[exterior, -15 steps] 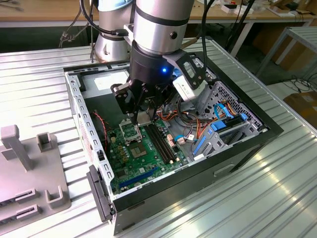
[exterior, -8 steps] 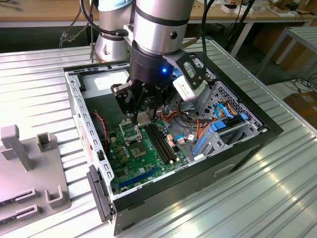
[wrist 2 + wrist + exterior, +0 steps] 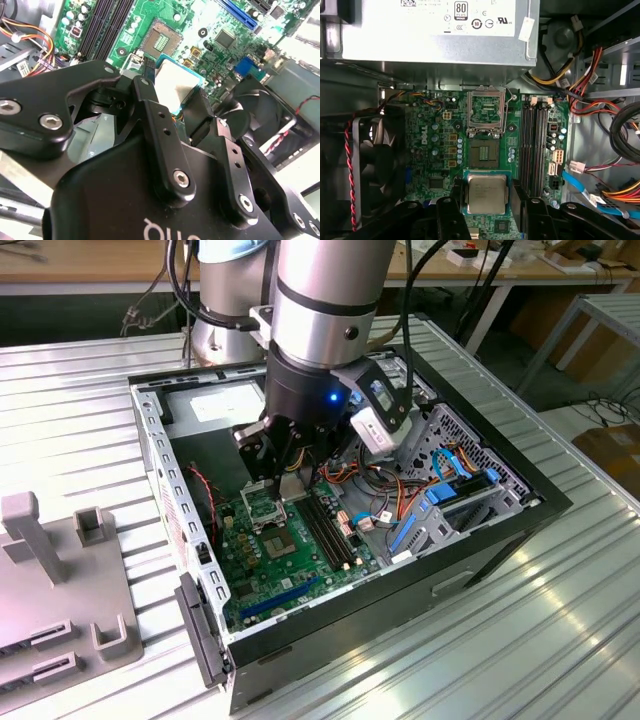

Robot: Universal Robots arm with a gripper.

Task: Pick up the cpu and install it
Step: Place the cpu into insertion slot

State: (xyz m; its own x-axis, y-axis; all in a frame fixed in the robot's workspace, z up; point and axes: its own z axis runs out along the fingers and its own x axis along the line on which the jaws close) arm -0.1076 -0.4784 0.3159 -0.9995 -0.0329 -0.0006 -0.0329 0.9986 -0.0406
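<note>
The cpu [image 3: 486, 194] is a small square chip with a silver-grey face, held between the two black fingers of my gripper [image 3: 486, 206], which is shut on its edges. It hangs above the green motherboard [image 3: 432, 150], a little short of the open socket [image 3: 484, 152]. The socket's metal frame lid [image 3: 487, 110] stands tipped up on the power-supply side. In the second wrist view the cpu [image 3: 176, 86] shows pale between the fingers [image 3: 145, 102], with the socket [image 3: 160, 39] beyond it. In the exterior view my gripper [image 3: 285, 478] reaches down into the open computer case [image 3: 420, 580].
Black memory slots [image 3: 535, 150] run beside the socket. A power supply [image 3: 435, 30] fills one end of the case and a black fan [image 3: 375, 160] sits at the side. Coloured cables [image 3: 600, 100] bunch near the drive cage [image 3: 470, 470]. A grey fixture [image 3: 60, 580] stands on the table at the exterior view's left.
</note>
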